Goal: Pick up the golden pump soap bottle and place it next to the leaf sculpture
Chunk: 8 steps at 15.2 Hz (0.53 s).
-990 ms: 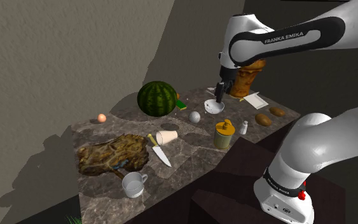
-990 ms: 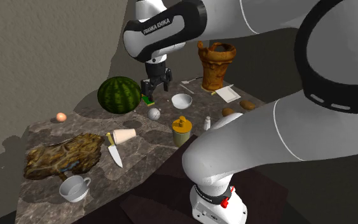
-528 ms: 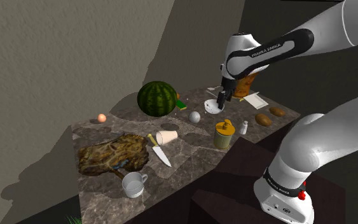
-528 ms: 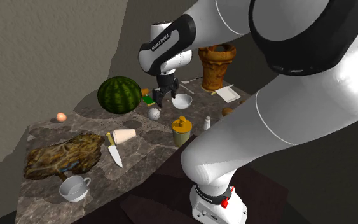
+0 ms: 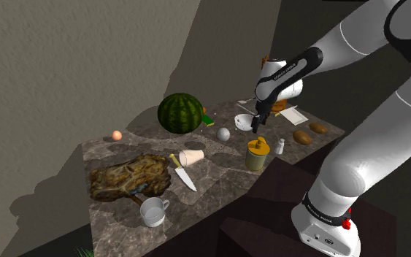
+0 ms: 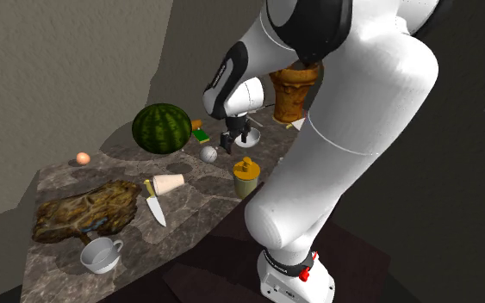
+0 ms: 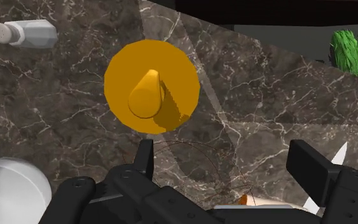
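Reaching stage, by the look of it, with nothing grasped yet. Hovers over the squat golden-yellow pump soap bottle [image 5: 256, 154] with the all-black two-finger hand [image 5: 258, 125] released and clasping nothing. From the wrist, looks straight down on the bottle's round top and stubby nozzle, ahead of the spread fingers [image 7: 311, 164] rather than between them.

As for the bottle: upright on the dark veined marble counter [image 5: 222, 164], near the edge toward the stand. Just beside a small white shaker [image 5: 279, 146]. Well apart from the flat, crumpled brown-and-olive leaf sculpture [image 5: 127, 177] at the shoulder view's left.

Next, probably:
- Shift to centre over the pump.
- Sink until the fingers bracket the body, close and lift.
- Carry across past the white paper cup lying on its side [image 5: 191, 157] and the yellow-handled kitchen knife [image 5: 183, 175].
- Set down on bare marble beside the sculpture.

Calls for care with the shaker so near, and with a round body that may slip.

Hard to make out:
- The shallow white bowl [image 5: 242, 120], partly behind the hand.
- The brown earthen vase [image 6: 290, 102], its top covered by the arm.
- The bottle's height and flanks, unreadable from straight above.
- A white rounded shape cut off at the wrist view's corner, impossible to name.
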Each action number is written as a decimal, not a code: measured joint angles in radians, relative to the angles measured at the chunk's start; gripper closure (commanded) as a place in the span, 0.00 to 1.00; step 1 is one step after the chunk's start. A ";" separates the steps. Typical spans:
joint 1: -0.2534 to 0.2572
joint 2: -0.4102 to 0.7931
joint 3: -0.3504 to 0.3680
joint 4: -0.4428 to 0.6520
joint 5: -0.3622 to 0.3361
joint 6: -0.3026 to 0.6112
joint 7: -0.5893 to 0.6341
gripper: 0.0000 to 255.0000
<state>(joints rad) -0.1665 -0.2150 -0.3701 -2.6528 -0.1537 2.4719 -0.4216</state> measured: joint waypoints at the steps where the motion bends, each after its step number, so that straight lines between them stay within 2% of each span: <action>1: 0.002 0.038 -0.013 0.011 0.016 0.025 -0.023 0.00; 4: 0.001 0.158 -0.051 0.033 0.084 0.111 -0.114 0.00; 6: -0.005 0.260 -0.064 0.058 0.164 0.176 -0.199 0.00; 8: -0.021 0.341 -0.057 0.104 0.238 0.200 -0.272 0.00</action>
<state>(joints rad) -0.1871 0.1260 -0.4267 -2.5485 0.0847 2.6716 -0.6934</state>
